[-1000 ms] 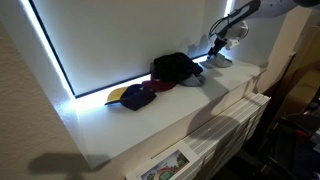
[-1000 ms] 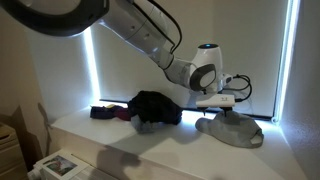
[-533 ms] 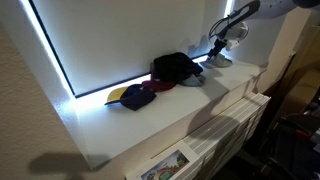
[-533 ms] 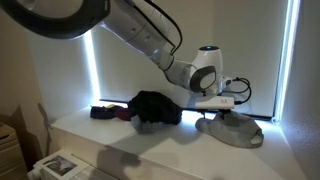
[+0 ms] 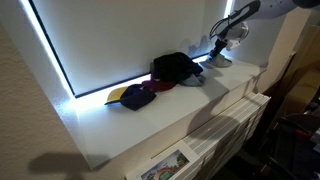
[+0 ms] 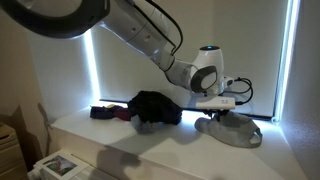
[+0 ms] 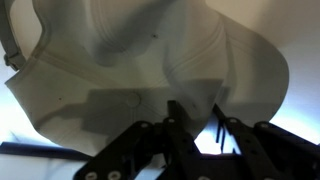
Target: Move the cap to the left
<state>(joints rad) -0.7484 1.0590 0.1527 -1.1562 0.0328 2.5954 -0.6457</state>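
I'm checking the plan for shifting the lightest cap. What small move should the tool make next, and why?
Probably ease the tool straight up with the pale grey-white cap in its fingers. In an exterior view its fingers grip the cap, which lies on the white ledge. In the wrist view the cap fills the frame beyond the fingertips.

Long white flat-topped ledge (image 5: 170, 118) (image 6: 110, 140) carried three items in a row. Dark maroon-navy cap with a yellow part (image 5: 135, 96) (image 6: 104, 112) lay at one end. Bulky black cap bundle (image 5: 175, 68) (image 6: 155, 108) lay just beside it. Small pale grey-white soft cap (image 5: 218, 60) (image 6: 232, 130) lay at the other end.
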